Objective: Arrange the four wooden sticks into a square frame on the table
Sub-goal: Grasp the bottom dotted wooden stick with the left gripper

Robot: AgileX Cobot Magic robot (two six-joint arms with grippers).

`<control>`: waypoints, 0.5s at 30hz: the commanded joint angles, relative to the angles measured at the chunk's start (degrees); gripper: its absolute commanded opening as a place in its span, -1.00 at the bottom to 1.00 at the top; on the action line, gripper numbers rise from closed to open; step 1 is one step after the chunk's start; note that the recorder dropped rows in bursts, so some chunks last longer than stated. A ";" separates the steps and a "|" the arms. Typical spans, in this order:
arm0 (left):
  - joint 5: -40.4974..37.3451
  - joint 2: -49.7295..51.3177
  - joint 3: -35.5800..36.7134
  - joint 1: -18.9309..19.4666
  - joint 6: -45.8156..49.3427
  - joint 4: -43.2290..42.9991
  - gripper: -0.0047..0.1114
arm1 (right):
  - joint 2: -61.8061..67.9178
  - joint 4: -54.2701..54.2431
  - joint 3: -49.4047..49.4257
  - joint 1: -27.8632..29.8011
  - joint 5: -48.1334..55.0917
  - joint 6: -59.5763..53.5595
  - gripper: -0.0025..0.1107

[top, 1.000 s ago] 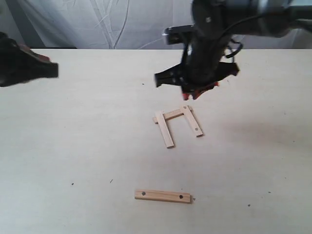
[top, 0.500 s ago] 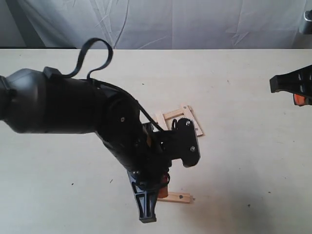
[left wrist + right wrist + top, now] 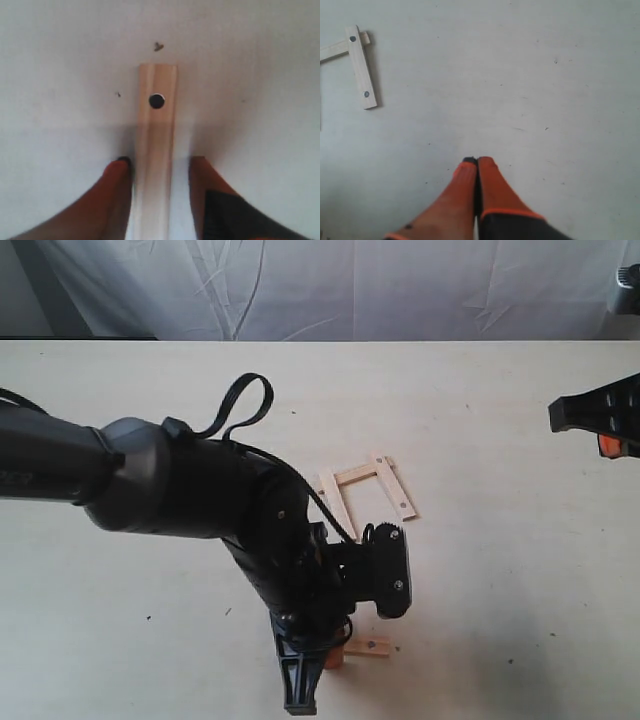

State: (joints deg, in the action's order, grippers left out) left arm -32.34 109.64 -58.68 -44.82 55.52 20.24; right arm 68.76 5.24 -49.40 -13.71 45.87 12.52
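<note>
Well apart from the three-sided square frame (image 3: pixel 355 475), the left gripper (image 3: pixel 157 162) straddles the fourth wooden stick (image 3: pixel 156 125) lying flat, jaws part-open and gripping nothing yet: pickup in hand, next needing closure, lift and placement across the frame's open side.

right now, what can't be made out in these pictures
- Fourth stick: exterior view, the left arm covers all but one end; left wrist view, the picture edge cuts off its near end.
- Partial frame: right wrist view, the picture edge cuts most of it off.
- Right pincer: exterior view, the right edge cuts it off.
</note>
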 commanded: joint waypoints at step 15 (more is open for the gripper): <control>1.70 11.30 -27.45 6.60 -12.04 -8.37 -0.91 | 0.04 0.41 0.13 0.33 -2.60 0.39 -0.97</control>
State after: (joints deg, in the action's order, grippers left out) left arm -30.98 118.78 -85.14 -38.30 44.04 12.70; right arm 68.83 5.24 -49.40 -13.71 44.20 12.77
